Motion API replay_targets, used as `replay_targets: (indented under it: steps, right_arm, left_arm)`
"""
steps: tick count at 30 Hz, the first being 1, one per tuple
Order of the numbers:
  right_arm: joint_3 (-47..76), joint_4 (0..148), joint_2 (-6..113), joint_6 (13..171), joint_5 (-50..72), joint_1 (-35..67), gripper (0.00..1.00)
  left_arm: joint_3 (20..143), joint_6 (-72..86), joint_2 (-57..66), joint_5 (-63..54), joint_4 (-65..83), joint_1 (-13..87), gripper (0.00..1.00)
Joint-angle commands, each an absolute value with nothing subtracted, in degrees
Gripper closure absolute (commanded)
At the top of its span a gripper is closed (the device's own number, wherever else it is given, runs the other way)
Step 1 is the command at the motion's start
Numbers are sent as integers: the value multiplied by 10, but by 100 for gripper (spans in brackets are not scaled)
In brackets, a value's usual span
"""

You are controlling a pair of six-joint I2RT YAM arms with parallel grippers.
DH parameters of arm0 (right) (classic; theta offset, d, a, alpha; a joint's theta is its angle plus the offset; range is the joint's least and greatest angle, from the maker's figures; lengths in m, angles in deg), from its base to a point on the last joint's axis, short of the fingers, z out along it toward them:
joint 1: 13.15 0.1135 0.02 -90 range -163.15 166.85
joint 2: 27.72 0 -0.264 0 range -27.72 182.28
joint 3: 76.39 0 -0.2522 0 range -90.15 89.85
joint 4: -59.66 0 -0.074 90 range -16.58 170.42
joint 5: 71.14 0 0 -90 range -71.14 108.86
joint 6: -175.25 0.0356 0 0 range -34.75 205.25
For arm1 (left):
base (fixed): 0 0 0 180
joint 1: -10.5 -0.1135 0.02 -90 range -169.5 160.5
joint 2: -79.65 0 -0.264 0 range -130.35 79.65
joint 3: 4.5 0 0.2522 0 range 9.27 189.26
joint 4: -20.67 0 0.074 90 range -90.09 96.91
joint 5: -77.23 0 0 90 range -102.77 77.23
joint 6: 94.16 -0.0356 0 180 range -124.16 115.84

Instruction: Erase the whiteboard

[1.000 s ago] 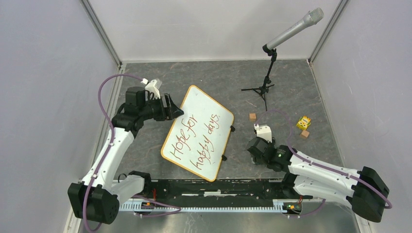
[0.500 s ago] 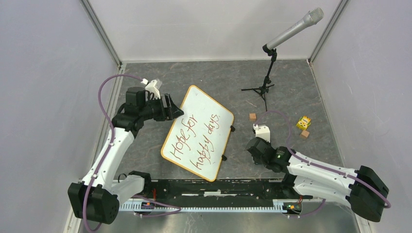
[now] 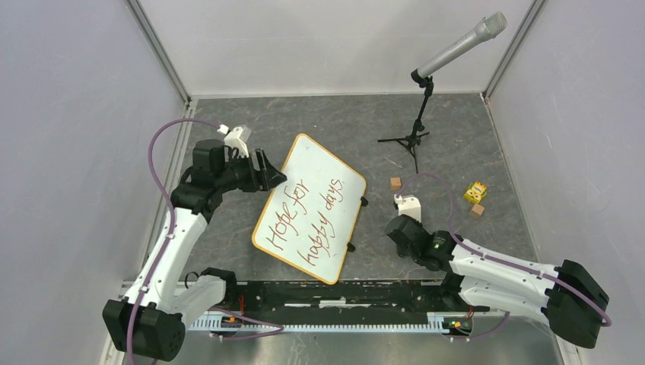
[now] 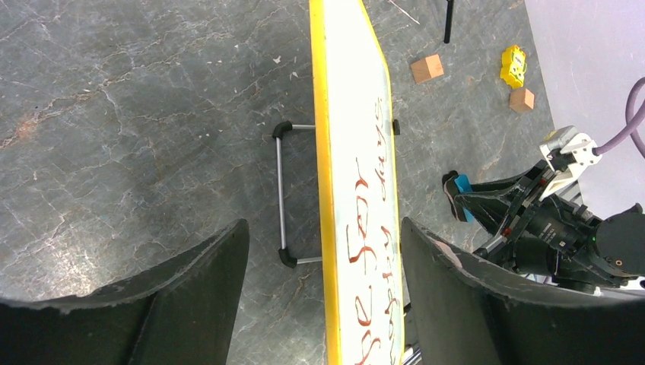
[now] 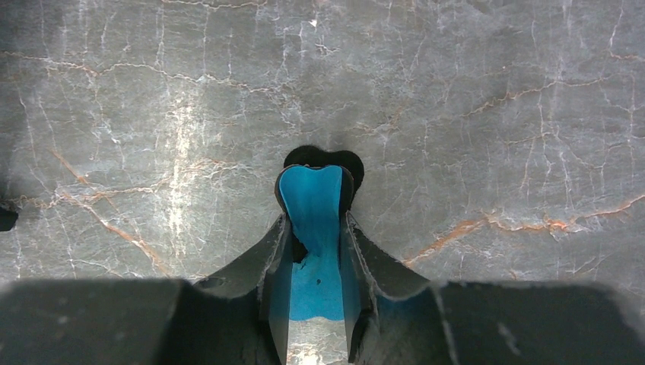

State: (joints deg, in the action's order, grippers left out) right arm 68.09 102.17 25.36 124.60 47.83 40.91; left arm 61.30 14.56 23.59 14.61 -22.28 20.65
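Note:
The whiteboard [image 3: 310, 207] stands tilted on the grey floor, its orange-yellow frame around red handwriting. In the left wrist view the whiteboard [image 4: 354, 152] shows edge-on. My left gripper [image 3: 270, 173] is open at the board's upper left edge, and that gripper [image 4: 323, 228] has one finger on each side of the edge without touching it. To the right of the board, my right gripper [image 3: 397, 232] is low over the floor. The right wrist view shows this gripper [image 5: 313, 220] shut on a blue eraser [image 5: 312, 198] with a black base.
A microphone on a small tripod [image 3: 417, 122] stands at the back right. Two wooden cubes [image 3: 395, 182] [image 3: 477, 209] and a yellow toy [image 3: 476, 192] lie on the right. A wire stand [image 4: 281, 198] props the board from behind. Grey walls enclose three sides.
My right gripper's jaws have closed onto the blue eraser, and that arm has shifted slightly. The left arm has nudged a little to the left, away from the board, still open.

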Motion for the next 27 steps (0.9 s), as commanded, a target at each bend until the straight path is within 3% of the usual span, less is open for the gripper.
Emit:
replay_targets:
  steps: [1,10,23,27]
  right_arm:
    - [685,983,247,1199,459,406,84]
    - [596,819,248,1041,362,408,92]
    - [394,557,459,975,266,406,97]
    - [363,520,514,956,259,402,98]
  left_arm:
    - [601,116,243,159,-225,210,24]
    - [587,105,249,163,-215,215,36]
    - [662,150,163,164,-186,216,45]
    - [678,147,129,170,-185,216,53]
